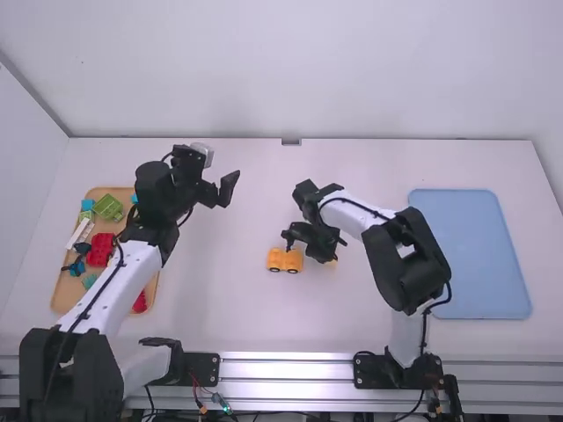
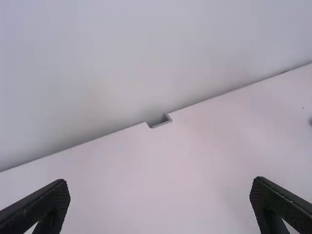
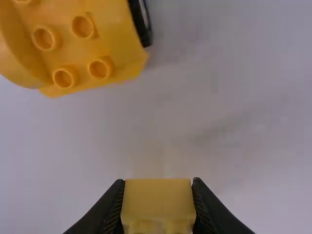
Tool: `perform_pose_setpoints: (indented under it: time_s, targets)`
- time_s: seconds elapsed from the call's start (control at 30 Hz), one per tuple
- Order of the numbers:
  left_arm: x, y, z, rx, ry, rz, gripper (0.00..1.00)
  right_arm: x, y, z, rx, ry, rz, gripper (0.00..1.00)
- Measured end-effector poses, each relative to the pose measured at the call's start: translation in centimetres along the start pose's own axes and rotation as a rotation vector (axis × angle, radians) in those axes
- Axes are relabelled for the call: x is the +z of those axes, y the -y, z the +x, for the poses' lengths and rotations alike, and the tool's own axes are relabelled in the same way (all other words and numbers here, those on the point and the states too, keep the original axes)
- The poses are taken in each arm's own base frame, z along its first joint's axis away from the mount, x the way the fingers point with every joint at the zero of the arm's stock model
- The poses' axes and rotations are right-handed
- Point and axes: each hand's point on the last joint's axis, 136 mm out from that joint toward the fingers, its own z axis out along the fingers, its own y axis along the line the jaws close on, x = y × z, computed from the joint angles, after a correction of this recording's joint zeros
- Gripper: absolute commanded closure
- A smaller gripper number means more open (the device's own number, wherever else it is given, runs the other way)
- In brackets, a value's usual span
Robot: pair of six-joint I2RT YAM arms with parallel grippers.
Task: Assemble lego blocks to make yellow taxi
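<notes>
yellow block (image 3: 158,201) in right claw (image 1: 326,254), near wheeled base (image 1: 285,259)

Between my two black left fingers (image 2: 45,207), which stand wide apart with nothing held, I see the pale, smooth top of the table (image 2: 161,170) running back to a plain, light wall (image 2: 97,58). Where the two meet, the table's back edge cuts a slant across my view, and a small grey notch (image 2: 161,125) is set into it. I also catch a tiny dark speck (image 2: 302,108) on the tabletop, near a dark blur (image 2: 310,121) too cut off to name.
</notes>
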Motion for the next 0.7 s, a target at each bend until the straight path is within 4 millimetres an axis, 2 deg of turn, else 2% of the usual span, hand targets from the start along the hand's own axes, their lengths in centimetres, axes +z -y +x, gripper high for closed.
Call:
perform_pose_setpoints:
  time_s: [0.23, 0.43, 0.5, 0.57, 0.6, 0.63, 0.67, 0.7]
  targets:
    - [-0.4, -0.5, 0.7, 0.005, 0.024, -0.019, 0.01, 1.1, -1.0, -0.3, -0.059, -0.032, -0.031, 0.9]
    - [-0.4, -0.5, 0.8, 0.007, 0.025, -0.019, 0.01, 1.1, -1.2, -0.3, -0.077, -0.031, -0.039, 0.8]
    - [-0.4, -0.5, 0.7, 0.006, 0.026, -0.019, 0.01, 1.1, -1.2, -0.3, -0.077, -0.029, -0.039, 0.72]
    - [-0.4, -0.5, 0.7, 0.007, 0.025, -0.019, 0.01, 1.1, -1.2, -0.4, -0.082, -0.023, -0.041, 0.59]
    - [-0.4, -0.5, 0.7, 0.006, 0.025, -0.019, 0.01, 1.1, -1.3, -0.4, -0.081, -0.022, -0.042, 0.58]
    - [-0.4, -0.5, 0.8, 0.005, 0.024, -0.019, 0.01, 1.1, -1.3, -0.5, -0.083, -0.019, -0.044, 0.51]
    - [-0.4, -0.5, 0.9, 0.005, 0.02, -0.019, 0.01, 1.1, -1.5, -0.5, -0.083, -0.018, -0.053, 0.35]
    - [-0.4, -0.5, 0.9, 0.004, 0.02, -0.019, 0.01, 1.1, -1.4, -0.5, -0.085, -0.017, -0.051, 0.31]
